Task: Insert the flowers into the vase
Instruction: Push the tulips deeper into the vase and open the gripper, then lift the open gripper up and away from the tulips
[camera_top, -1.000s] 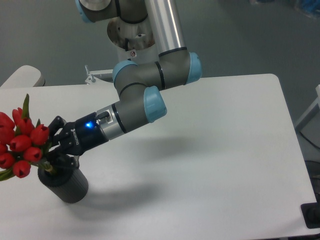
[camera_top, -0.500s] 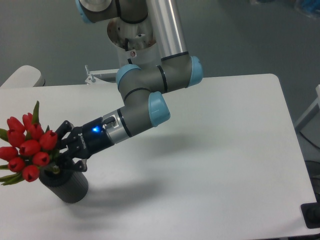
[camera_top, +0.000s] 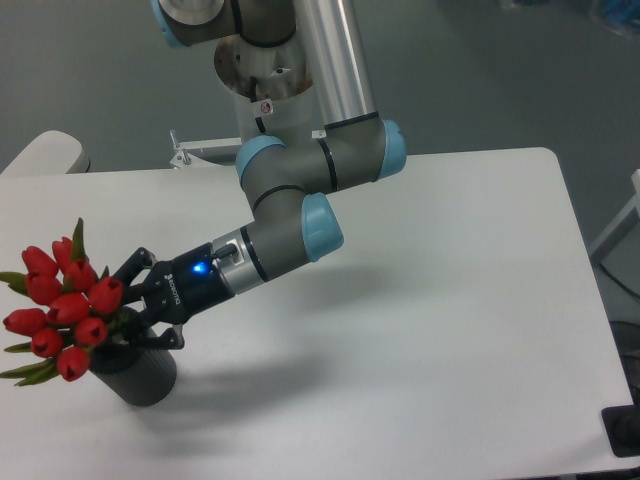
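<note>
The flowers (camera_top: 65, 305) are a bunch of red tulip buds with green leaves at the left edge of the table. Their stems go down into the dark grey vase (camera_top: 140, 372), which stands upright near the table's front left. The bunch leans left over the vase's rim. My gripper (camera_top: 137, 312) is shut on the flowers' stems just above the vase opening, reaching in from the right. The opening and the stems inside are hidden by the gripper and the buds.
The white table (camera_top: 420, 300) stretches to the right and its front edge is close below the vase. The arm's base (camera_top: 265, 70) stands behind the table's far edge. A pale rounded object (camera_top: 45, 152) sits at the far left.
The gripper has moved down and slightly right with the bunch. The flowers have sunk lower, with the stems going deeper into the vase.
</note>
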